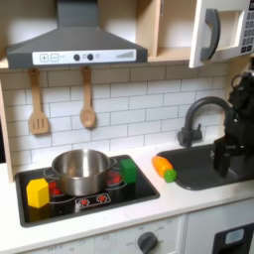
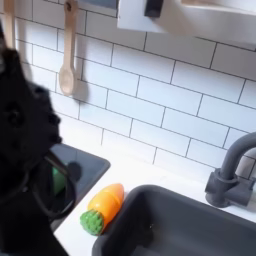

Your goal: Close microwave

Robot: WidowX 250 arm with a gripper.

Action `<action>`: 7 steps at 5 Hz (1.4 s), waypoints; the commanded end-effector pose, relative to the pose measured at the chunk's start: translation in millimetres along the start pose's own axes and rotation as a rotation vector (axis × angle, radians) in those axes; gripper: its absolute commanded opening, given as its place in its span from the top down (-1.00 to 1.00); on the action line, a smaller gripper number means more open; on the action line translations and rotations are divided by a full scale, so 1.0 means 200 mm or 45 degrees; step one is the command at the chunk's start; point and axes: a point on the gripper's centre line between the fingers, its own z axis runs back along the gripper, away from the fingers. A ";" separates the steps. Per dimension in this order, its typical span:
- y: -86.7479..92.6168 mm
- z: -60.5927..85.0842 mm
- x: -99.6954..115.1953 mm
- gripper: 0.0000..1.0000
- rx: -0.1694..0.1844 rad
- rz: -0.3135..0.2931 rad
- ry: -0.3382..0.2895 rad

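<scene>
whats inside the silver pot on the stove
In the first exterior view the silver pot looks empty: only its shiny inner wall and part of the bottom show. The near rim hides the front of the floor, so something small and flat there cannot be excluded.

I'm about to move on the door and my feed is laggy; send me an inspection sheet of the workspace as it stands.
Surface: white counter with black stovetop and dark sink.
Job's things: microwave mounted top right in the first exterior view; its door with the grey handle looks swung slightly out, not flush.
Clutter: metal pot on the stove, yellow block, green block, toy carrot beside the sink; two wooden utensils hang on the tile wall.
Pincer: dark arm stands over the sink; whether its tips are open or closed cannot be made out.
Cables: a dark loop beside the arm in the second exterior view.
Surroundings: grey range hood, dark faucet.
</scene>
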 end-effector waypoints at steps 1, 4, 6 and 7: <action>-0.04 0.04 0.08 -1.00 -0.020 -0.050 -0.049; -0.08 0.05 0.25 -1.00 -0.045 -0.117 -0.102; -0.09 0.05 0.31 -1.00 -0.052 -0.120 -0.098; -0.12 0.07 0.35 -1.00 -0.068 -0.134 -0.115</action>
